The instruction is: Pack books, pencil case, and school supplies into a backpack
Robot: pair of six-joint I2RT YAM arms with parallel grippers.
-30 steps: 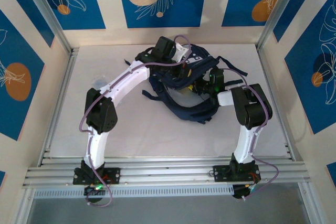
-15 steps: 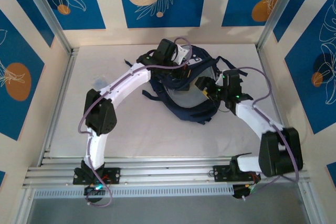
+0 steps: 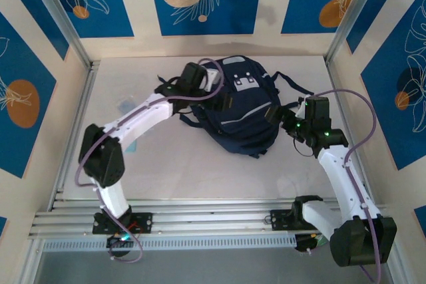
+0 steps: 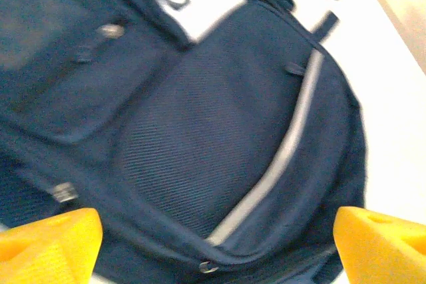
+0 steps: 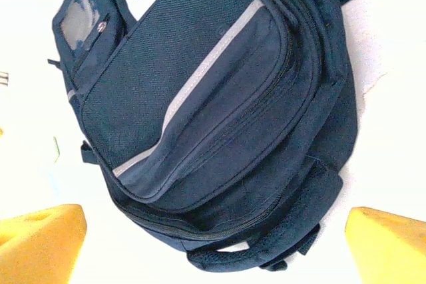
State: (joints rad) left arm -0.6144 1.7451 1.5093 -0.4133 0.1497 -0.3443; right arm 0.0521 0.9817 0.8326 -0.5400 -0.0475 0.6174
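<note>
The navy backpack [image 3: 243, 108] lies flat at mid-table, front up, with its white patches and pale grey stripe showing. My left gripper [image 3: 223, 101] hovers over its left side, jaws wide open; in the left wrist view the backpack [image 4: 200, 131] lies below the left gripper [image 4: 216, 241], with nothing held. My right gripper [image 3: 274, 112] stands open just off the backpack's right edge. In the right wrist view the right gripper [image 5: 213, 241] frames the backpack [image 5: 200, 98] and its padded handle. The books and pencil case are out of view. A small light-blue pad [image 3: 126, 106] lies on the table to the left.
Dark straps [image 3: 293, 84] trail from the backpack toward the back right. Patterned walls and metal posts close in the white table [image 3: 200, 164] on three sides. A rail frame runs along the near edge.
Both grippers opened. The left one let go of the backpack and drew back left; the right arm pulled out to the right. The backpack dropped flat.
</note>
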